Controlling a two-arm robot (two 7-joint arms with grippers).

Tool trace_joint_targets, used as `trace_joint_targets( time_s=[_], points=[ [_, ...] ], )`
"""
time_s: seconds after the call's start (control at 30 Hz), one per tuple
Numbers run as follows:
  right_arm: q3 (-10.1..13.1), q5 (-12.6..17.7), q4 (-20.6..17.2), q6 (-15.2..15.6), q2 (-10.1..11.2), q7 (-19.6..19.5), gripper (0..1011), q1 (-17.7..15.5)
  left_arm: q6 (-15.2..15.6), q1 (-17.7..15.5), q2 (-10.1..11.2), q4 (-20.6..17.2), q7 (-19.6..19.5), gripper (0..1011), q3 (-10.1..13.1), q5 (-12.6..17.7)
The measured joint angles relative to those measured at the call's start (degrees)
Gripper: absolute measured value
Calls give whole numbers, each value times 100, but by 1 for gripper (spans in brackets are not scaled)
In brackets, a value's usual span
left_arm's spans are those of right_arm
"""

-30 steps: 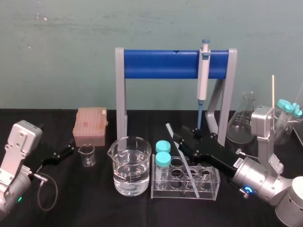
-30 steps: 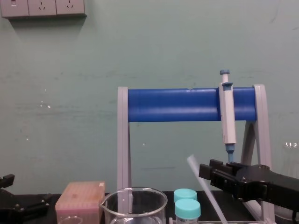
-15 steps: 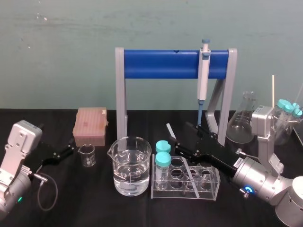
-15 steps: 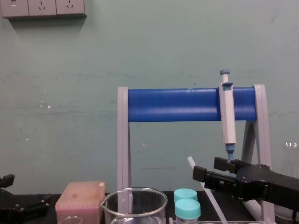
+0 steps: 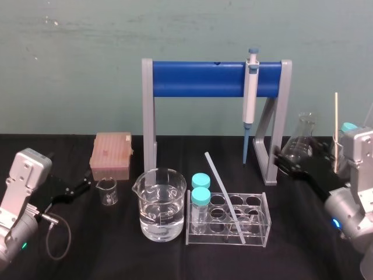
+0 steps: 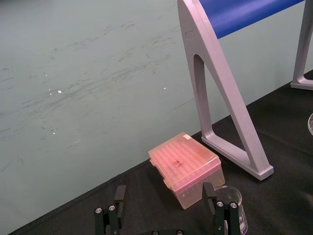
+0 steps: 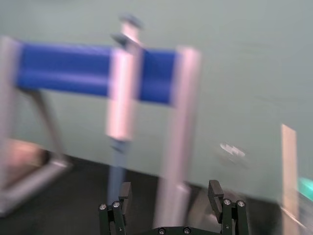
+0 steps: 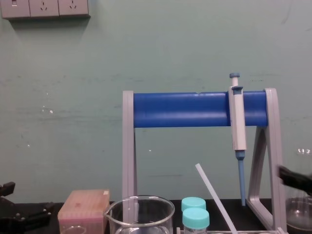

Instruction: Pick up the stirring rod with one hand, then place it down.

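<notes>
Overall light: you are looking at soft, even room light; the green wall (image 5: 70,58) is showing no hard shadows.
Tabletop: the black tabletop (image 5: 116,251) is swallowing any shadow edges.
Glare: small highlights are glinting on the beaker (image 5: 160,204).
Right wrist view: the pipette (image 7: 122,98) and blue stand (image 7: 63,68) are smearing badly, while the right gripper (image 7: 168,203) is reading sharp.

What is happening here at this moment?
Nothing is held right now. The thin translucent white stirring rod leans, tilted, in the clear plastic test tube rack. The right black gripper hovers, fingers open, apart from it near the glass conical flask. The left gripper sits parked at the far left, fingers open.
</notes>
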Motion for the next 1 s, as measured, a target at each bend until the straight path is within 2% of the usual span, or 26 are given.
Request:
trace_joint_targets(
  time_s=[0.03, 0.1, 0.2, 0.3, 1.0],
  points=[
    [69, -149, -5, 154, -19, -327, 1003, -64, 0, 0, 0, 0, 0, 1000, 0, 0],
    [155, -277, -6, 369, -50, -629, 1003, -134, 0, 0, 0, 0, 0, 1000, 0, 0],
    [230, -341, -6, 566, -95, -799, 1003, -190, 0, 0, 0, 0, 0, 1000, 0, 0],
    [255, -357, -5, 631, -117, -841, 1003, -208, 0, 0, 0, 0, 0, 1000, 0, 0],
    [235, -349, -1, 564, -99, -823, 1003, -193, 0, 0, 0, 0, 0, 1000, 0, 0]
  ],
)
